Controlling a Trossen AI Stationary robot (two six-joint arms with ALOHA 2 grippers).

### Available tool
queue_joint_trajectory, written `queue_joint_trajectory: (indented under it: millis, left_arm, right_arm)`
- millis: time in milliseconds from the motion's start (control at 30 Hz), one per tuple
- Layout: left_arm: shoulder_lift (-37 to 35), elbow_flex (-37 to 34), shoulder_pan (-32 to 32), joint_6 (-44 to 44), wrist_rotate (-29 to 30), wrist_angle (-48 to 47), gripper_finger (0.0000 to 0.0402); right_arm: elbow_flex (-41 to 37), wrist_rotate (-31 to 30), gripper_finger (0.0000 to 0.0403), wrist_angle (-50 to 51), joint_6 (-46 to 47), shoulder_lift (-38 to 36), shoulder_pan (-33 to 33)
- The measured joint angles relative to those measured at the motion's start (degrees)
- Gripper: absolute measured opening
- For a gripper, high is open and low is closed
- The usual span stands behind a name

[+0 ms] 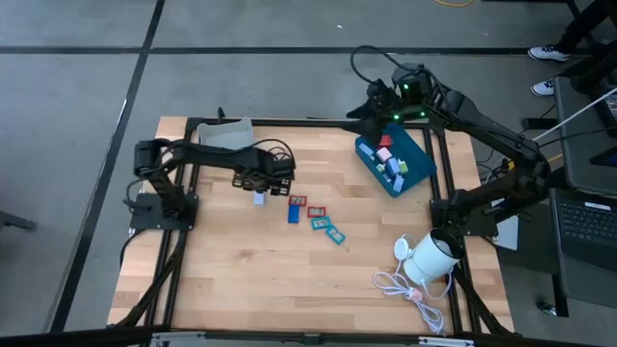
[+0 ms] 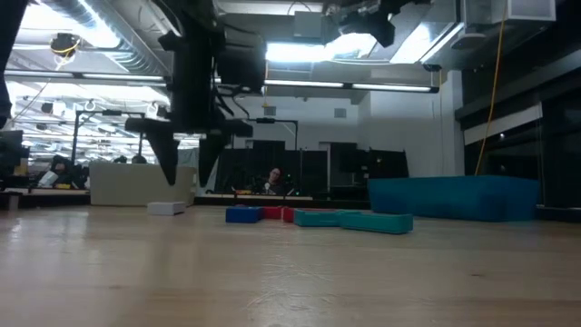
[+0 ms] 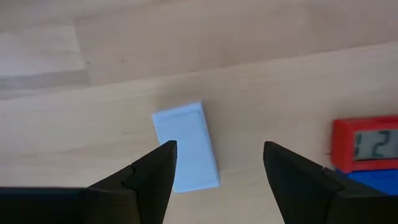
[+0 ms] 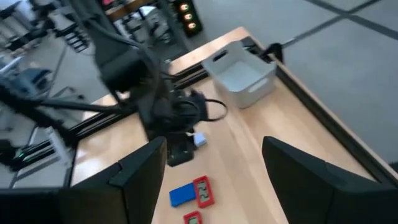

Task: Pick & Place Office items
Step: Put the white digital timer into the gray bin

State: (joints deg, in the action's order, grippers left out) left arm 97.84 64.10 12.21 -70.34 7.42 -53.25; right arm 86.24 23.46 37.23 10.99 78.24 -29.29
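My left gripper (image 3: 217, 147) is open and points down, hovering over a light blue flat piece (image 3: 185, 147) that lies flat on the wood; its fingertips stand clear above the piece (image 2: 165, 208) in the low view. To the right of that piece lies a row: a dark blue piece (image 1: 293, 214), two red pieces (image 1: 298, 201), two teal pieces (image 1: 329, 229). My right gripper (image 4: 214, 144) is open and held high near the table's far right, above the blue tray (image 1: 416, 152), which holds several small coloured pieces.
A grey tray (image 1: 227, 135) stands at the far left edge, just behind the left arm. A white round object (image 1: 431, 255) with a coiled white cable (image 1: 405, 287) sits at the near right. Bare wood lies across the near left of the table.
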Motion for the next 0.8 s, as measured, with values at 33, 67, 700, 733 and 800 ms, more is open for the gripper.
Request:
queue_joint_trajectory:
  millis: [33, 67, 700, 733, 800]
  left_arm:
    - [0.45, 0.0, -0.02, -0.03, -0.25, 0.0, 0.0236]
    - [0.78, 0.01, -0.02, -0.41, -0.54, 0.07, 0.0239]
    - [1.1, 0.02, -0.02, -9.99, 1.66, -5.23, 0.0322]
    - [1.16, 0.04, -0.02, -10.09, 1.71, -4.98, 0.032]
    - [1.85, 0.04, -0.02, -10.42, 1.68, -4.28, 0.0318]
  right_arm:
    - [0.0, 0.7, 0.027, 0.0, -0.47, 0.0, -0.14]
    - [0.0, 1.35, 0.027, 0.0, -0.97, 0.0, -0.28]
    - [0.0, 9.16, 0.0271, 0.42, -4.01, -0.02, -0.66]
    - [0.0, 9.16, 0.0271, 0.42, -4.01, -0.02, -0.69]
    - [0.0, 9.16, 0.0271, 0.46, -4.01, -0.02, -0.67]
